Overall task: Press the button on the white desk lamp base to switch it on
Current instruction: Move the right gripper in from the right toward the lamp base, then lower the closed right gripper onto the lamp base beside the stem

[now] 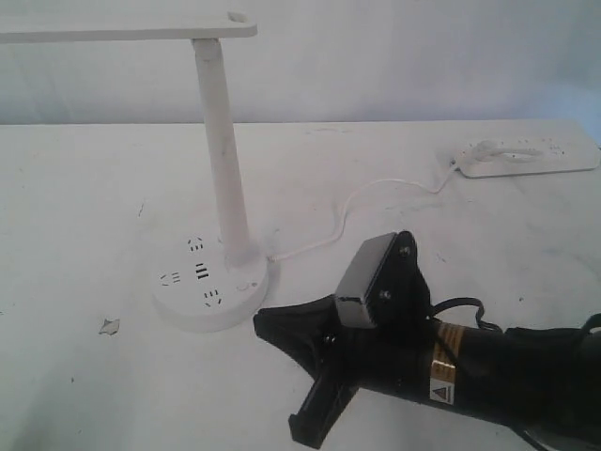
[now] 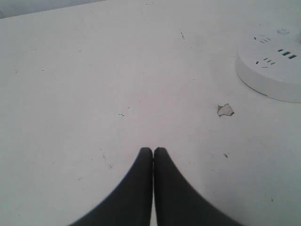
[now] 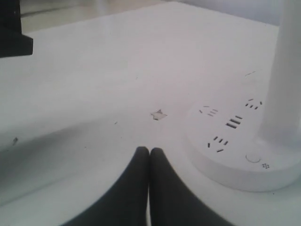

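Observation:
The white desk lamp base (image 1: 211,293) is a round puck with dark socket holes and USB slots, and a slim white pole (image 1: 225,160) rises from it. The button (image 1: 242,287) is a small faint ring on the base's near right side, also clear in the right wrist view as the button (image 3: 252,158). My right gripper (image 1: 261,324) is shut with nothing in it. Its tip hovers just off the base's front right rim, short of the button. My left gripper (image 2: 153,150) is shut over bare table, with the base (image 2: 275,70) well off to one side.
A flat white power strip (image 1: 526,155) lies at the back right, joined to the lamp by a thin white cable (image 1: 347,214). A small paint chip (image 1: 110,326) marks the white table left of the base. The lamp head (image 1: 127,28) overhangs the upper left.

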